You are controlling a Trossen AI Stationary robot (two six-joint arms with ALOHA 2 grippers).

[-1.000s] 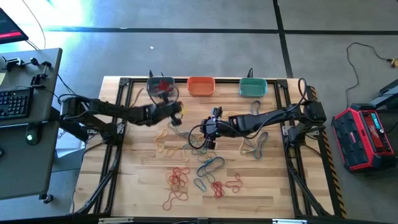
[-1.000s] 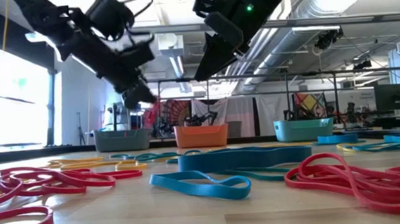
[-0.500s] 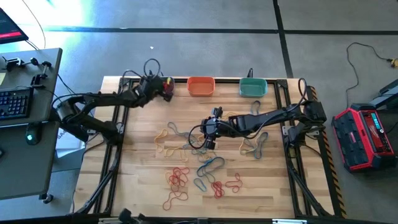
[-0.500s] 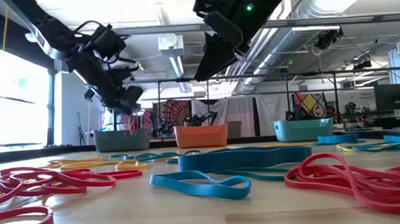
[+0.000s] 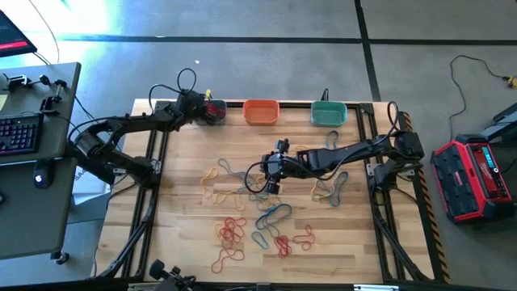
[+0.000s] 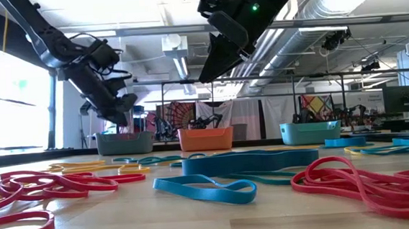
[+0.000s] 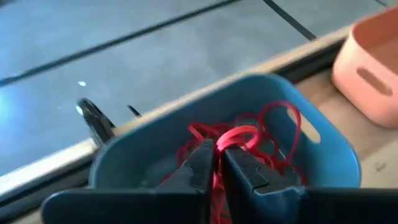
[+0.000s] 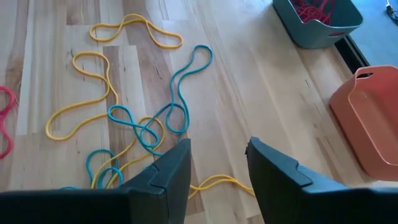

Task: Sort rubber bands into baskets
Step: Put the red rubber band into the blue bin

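Note:
My left gripper [image 5: 212, 111] is over the grey-blue basket [image 7: 323, 155] at the table's far left. It is shut on a red rubber band [image 7: 239, 135], with its fingers pointing into the basket, where more red bands [image 7: 280, 121] lie. My right gripper [image 5: 271, 171] is open and empty above the middle of the table, over tangled teal bands [image 8: 168, 118] and yellow bands [image 8: 87, 93]. The orange basket [image 5: 260, 111] and the teal-green basket [image 5: 329, 113] stand along the far edge. Red bands [image 5: 233, 234] lie near the front. My left gripper pinches a strand of the red band [image 7: 217, 177] between its two fingers. The fingers come slanting down toward the grey-blue basket. The band's loop [image 7: 242, 134] lies past the fingertips among the other red bands in the basket. I cannot tell whether it rests on them.
Loose bands lie across the middle and front of the wooden table: blue [image 5: 273, 214], yellow [image 5: 212, 179], and red [image 5: 295, 241]. More bands [image 5: 333, 190] lie under the right arm. Black cables run from both arms. Bare wood lies at the table's left front.
My left gripper has gone from over the table's middle toward the far edge and a little left, carrying the red band, and now stands over the grey-blue basket with its fingers just above the rim.

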